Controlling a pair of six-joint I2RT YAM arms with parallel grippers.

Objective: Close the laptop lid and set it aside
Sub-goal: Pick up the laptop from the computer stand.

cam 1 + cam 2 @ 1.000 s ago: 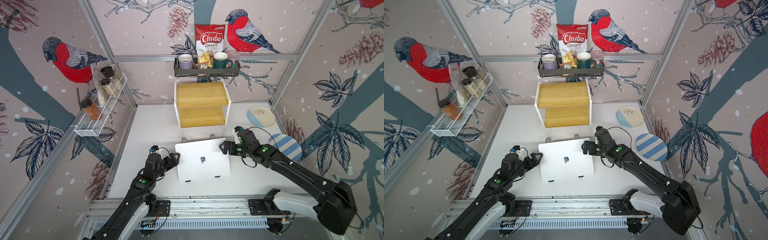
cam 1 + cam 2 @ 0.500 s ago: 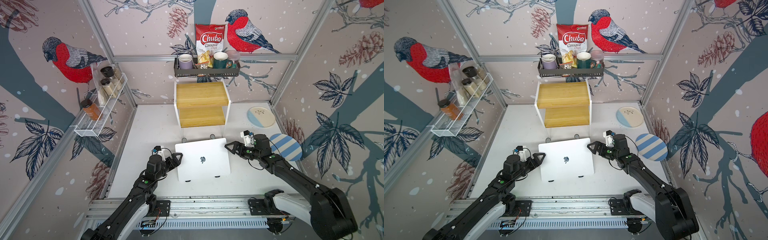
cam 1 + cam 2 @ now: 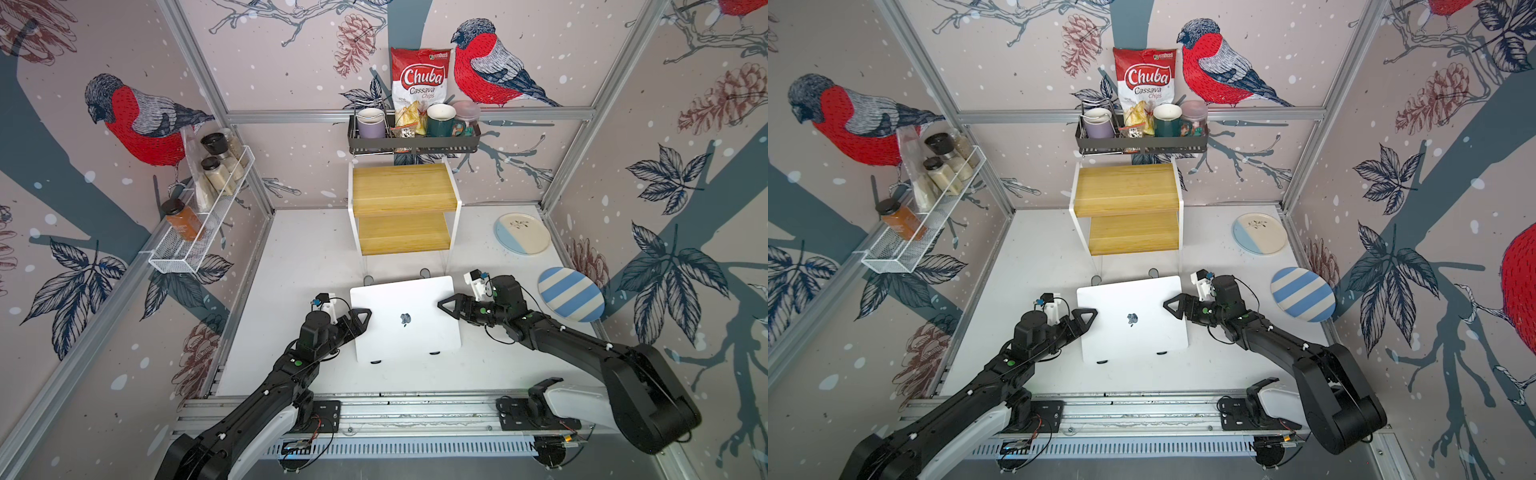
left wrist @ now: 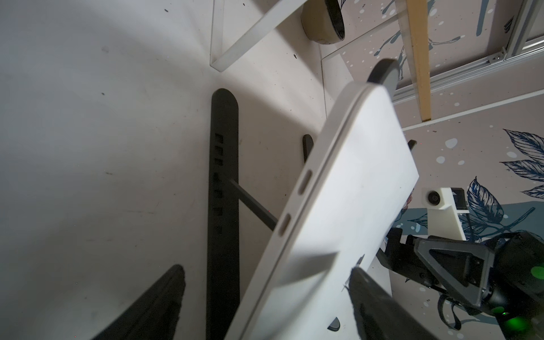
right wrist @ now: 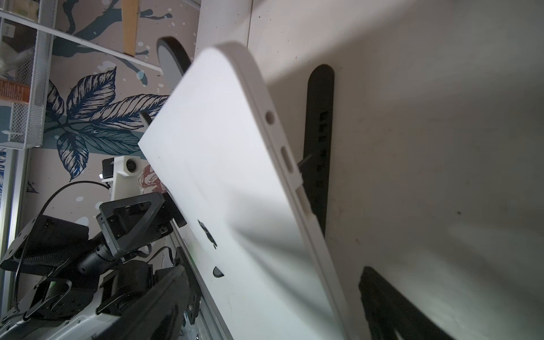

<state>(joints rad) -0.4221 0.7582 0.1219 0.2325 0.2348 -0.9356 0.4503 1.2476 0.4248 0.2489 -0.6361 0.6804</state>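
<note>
Between left tool (image 3: 358,319) and right tool (image 3: 445,306): laptop (image 3: 409,336), lid (image 3: 399,297) already down, resting tilted on black folding stand (image 4: 222,176), not flat on bench (image 3: 307,257). Each tool astride one side edge, one finger over lid, other under base. Jaws of both apart, no clamp visible. Step in hand, as I judge: grasp for lifting off stand. Next move needs both tools to pinch evenly, lift level, clear front hooks (image 3: 376,361), carry aside.

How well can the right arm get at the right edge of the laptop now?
Probably well, yes. The right pincer stands open astride the laptop at its right edge, one finger over the lid, one beneath; nothing lies between. The black stand underneath might crowd the lower finger.
</note>
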